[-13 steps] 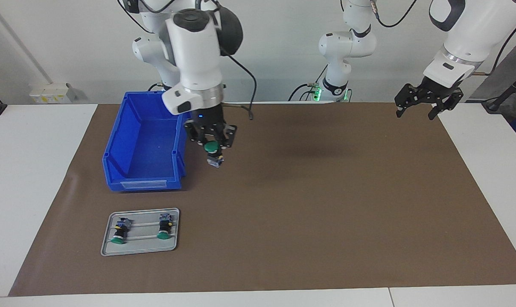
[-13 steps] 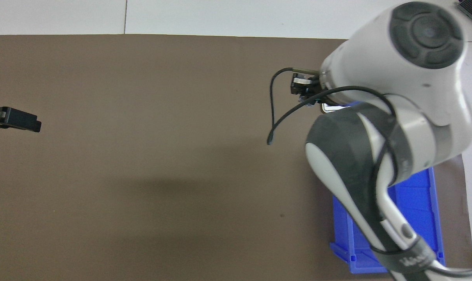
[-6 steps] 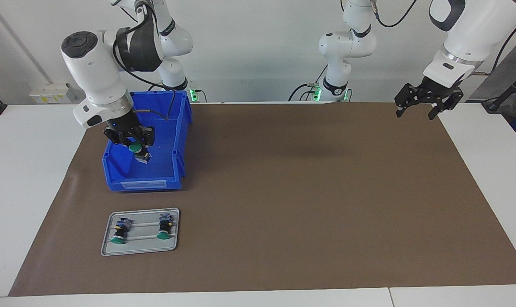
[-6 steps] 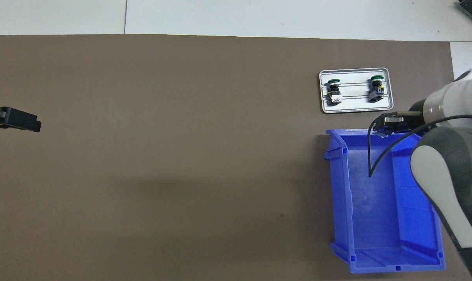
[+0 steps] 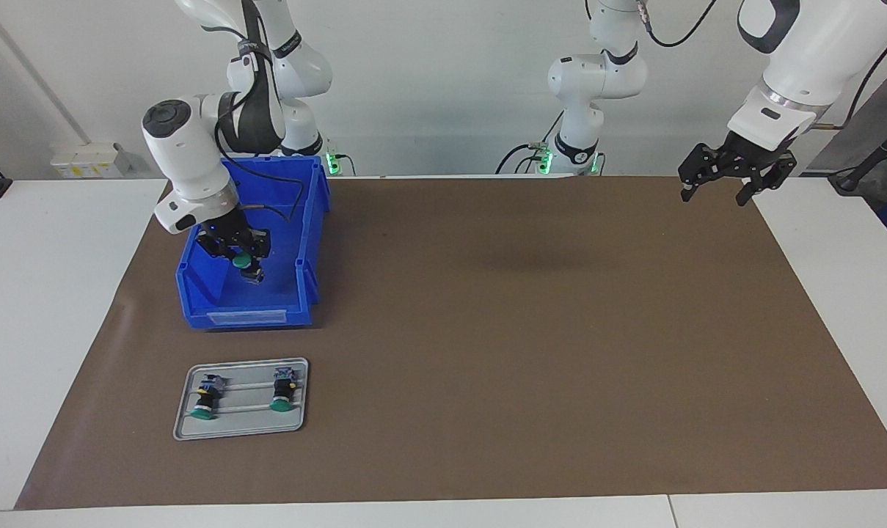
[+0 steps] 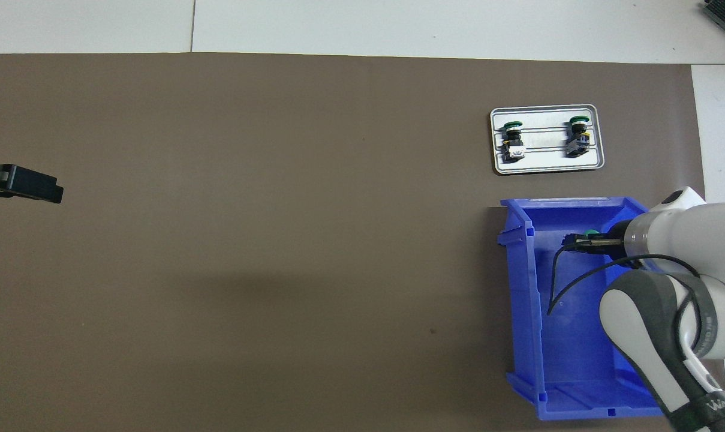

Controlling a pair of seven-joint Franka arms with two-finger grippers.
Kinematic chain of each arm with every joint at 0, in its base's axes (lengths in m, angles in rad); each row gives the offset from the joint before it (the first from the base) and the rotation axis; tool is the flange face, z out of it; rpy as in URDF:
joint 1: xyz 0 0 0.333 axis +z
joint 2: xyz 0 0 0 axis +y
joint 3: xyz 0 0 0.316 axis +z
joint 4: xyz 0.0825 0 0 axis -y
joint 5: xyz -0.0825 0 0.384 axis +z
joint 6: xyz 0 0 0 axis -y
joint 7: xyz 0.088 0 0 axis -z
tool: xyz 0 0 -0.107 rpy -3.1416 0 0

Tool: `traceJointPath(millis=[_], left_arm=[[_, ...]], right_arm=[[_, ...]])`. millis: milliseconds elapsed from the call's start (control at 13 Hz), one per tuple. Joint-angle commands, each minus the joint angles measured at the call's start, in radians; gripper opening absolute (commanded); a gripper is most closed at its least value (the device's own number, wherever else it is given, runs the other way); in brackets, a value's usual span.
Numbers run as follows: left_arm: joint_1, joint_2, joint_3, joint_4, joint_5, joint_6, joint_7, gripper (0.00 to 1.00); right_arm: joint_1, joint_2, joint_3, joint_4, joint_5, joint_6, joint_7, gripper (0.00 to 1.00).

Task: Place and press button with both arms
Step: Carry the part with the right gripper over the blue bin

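Facing view: right gripper (image 5: 241, 262) jaws clamp green-capped, black-bodied button (image 5: 246, 265) over blue bin (image 5: 223, 312); left gripper (image 5: 714, 183) jaws spread.

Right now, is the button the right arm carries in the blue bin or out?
In, but held: the right gripper is shut on the button inside the blue bin; whether it touches the floor, cannot tell.

Blue bin (image 5: 216, 293), open-topped, on brown mat (image 5: 531, 345); grey tray (image 5: 186, 425) near the table's edge.
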Motion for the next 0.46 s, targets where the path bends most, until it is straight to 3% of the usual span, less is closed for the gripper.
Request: traceJointPath(millis=[0,231,385], left_arm=[[0.01,-0.028,-0.007,-0.032,-0.006,0.008,-0.009,1.0],[0.01,-0.028,-0.007,-0.032,-0.006,0.01,-0.01,1.0],[0.01,-0.027,-0.007,-0.032,-0.006,0.008,-0.01,1.0]], right_arm=[[-0.022,-0.028,0.013,-0.096,0.031,0.102,-0.056,0.0],[-0.026,-0.001,0.013,-0.106,0.031,0.131,-0.055,0.0],[-0.029,0.015,0.013,-0.106,0.031,0.147,-0.051,0.18]])
